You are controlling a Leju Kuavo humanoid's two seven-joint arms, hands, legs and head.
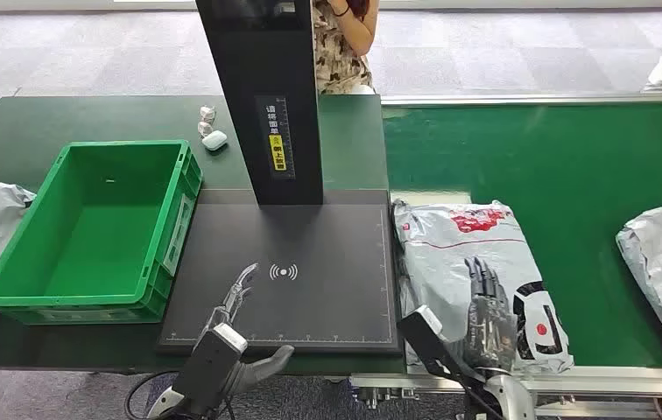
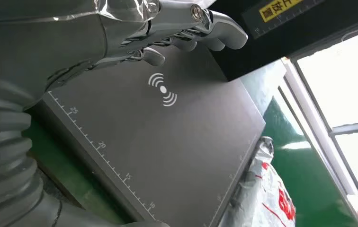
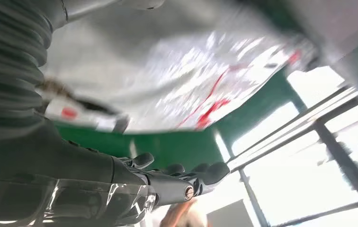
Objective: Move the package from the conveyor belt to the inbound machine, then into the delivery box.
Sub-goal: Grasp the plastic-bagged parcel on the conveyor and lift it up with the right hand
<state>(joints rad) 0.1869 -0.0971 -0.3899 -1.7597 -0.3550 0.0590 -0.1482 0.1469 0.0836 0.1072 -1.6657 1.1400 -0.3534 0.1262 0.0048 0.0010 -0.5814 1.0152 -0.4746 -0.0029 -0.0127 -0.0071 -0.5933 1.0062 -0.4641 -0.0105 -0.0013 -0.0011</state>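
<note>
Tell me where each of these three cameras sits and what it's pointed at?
Head view: high on the robot, looking down at the green crate, black scanner pad, belt; both hands show.
Left wrist view: behind the left hand, facing the pad.
Right wrist view: behind the right hand, facing the grey package.
Shared: the package lies in all three.

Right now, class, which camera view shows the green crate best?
The head view: the green crate sits whole beside the dark scanner pad, its inside open to the camera. The left wrist view looks across the pad under the left hand; the right wrist view faces the package.
</note>
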